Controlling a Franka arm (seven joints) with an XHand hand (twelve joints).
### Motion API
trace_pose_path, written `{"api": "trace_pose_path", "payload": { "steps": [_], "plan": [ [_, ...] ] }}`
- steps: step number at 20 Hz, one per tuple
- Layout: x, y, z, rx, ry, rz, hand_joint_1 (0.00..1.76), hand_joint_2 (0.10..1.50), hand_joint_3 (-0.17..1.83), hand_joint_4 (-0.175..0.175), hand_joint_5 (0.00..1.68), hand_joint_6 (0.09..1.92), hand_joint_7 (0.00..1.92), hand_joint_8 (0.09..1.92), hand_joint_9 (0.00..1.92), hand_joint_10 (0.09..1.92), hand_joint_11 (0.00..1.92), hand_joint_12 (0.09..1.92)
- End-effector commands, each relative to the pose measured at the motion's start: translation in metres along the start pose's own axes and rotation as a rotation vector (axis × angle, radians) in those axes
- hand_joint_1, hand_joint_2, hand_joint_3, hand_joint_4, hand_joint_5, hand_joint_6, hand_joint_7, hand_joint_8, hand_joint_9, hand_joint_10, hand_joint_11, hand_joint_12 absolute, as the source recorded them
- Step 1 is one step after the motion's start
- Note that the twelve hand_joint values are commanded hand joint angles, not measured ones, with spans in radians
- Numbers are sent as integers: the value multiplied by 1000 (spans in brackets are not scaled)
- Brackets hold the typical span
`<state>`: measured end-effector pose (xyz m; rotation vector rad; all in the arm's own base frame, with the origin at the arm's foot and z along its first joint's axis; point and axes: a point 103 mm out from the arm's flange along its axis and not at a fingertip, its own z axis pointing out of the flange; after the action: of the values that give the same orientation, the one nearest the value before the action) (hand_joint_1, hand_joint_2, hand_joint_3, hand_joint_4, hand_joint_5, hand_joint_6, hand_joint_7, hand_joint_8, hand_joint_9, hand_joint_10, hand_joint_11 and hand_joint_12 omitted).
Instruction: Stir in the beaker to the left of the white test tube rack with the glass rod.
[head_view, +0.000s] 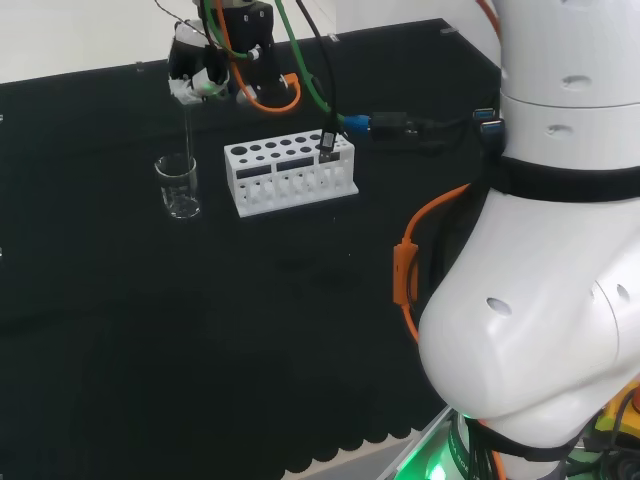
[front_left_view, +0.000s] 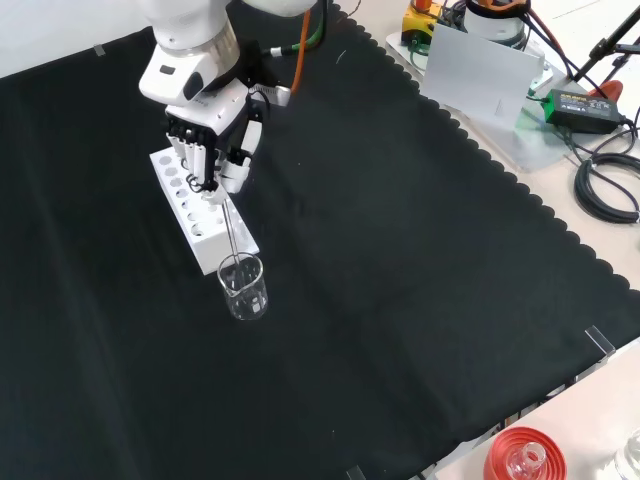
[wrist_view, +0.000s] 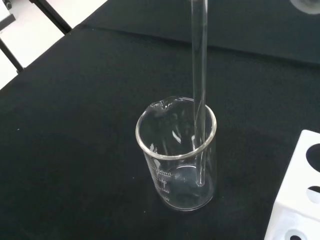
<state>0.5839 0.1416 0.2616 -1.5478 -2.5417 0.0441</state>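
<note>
Head view, left to right. Glass beaker (head_view: 179, 187) stands on the black cloth (head_view: 150, 350) at about 9 o'clock from the white test tube rack (head_view: 291, 173), just beside it but apart. Beaker looks empty; cannot tell for certain through clear glass. Directly above it, at 12 o'clock, the hand (head_view: 205, 68) hangs with fingers curled round the top of the glass rod (head_view: 189, 130), pinching it so it drops near vertical into the beaker mouth. Rack holes look empty; a black cable's connector hangs in front of its right end. Further right, orange and black cables hanging along the arm, then the arm's own big white links. Front view: rack (front_left_view: 200, 210) runs diagonally, the beaker (front_left_view: 243, 287) off its near end at roughly 5 o'clock, the hand (front_left_view: 212, 135) above the rack, the rod (front_left_view: 230, 230) slanting down from the fingers into the glass. Wrist view: rod (wrist_view: 200, 90) passes inside the rim of the beaker (wrist_view: 176, 160), its lower end close to the floor, near the wall on the rack (wrist_view: 300, 200) side; whether it touches bottom I cannot tell. Judgement: insertion is done, and the stirring step itself is in hand. Next move calls for small circular sweeps of the rod tip inside the wall, keeping the rod upright and the circle tight; the beaker is light and unheld, so a push against the wall could slide or tip it toward the rack.
</note>
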Motion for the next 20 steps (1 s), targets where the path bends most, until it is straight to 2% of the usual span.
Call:
{"api": "trace_pose_path", "payload": {
  "steps": [1,4,6,10,15,20],
  "plan": [
    [15,-17,-4,-15,-42,14,1306,1062,-49,-175,1074,603,1243,854,1708,464,1567,697],
    [30,-11,-4,-5,-31,-3,1306,1062,-49,-175,1075,600,1244,851,1708,464,1566,697],
    [25,-13,-5,-10,-10,-7,1307,1062,-49,-175,1075,599,1245,849,1708,464,1566,696],
    [32,4,-4,20,-21,-10,1307,1061,-49,-175,1077,595,1246,847,1708,464,1565,696],
    [32,13,1,-10,7,-30,1307,1061,-49,-175,1079,591,1248,845,1709,463,1565,696],
    [28,20,2,20,-10,-32,1307,1060,-49,-175,1080,590,1248,844,1709,463,1564,697]
  ]
}}
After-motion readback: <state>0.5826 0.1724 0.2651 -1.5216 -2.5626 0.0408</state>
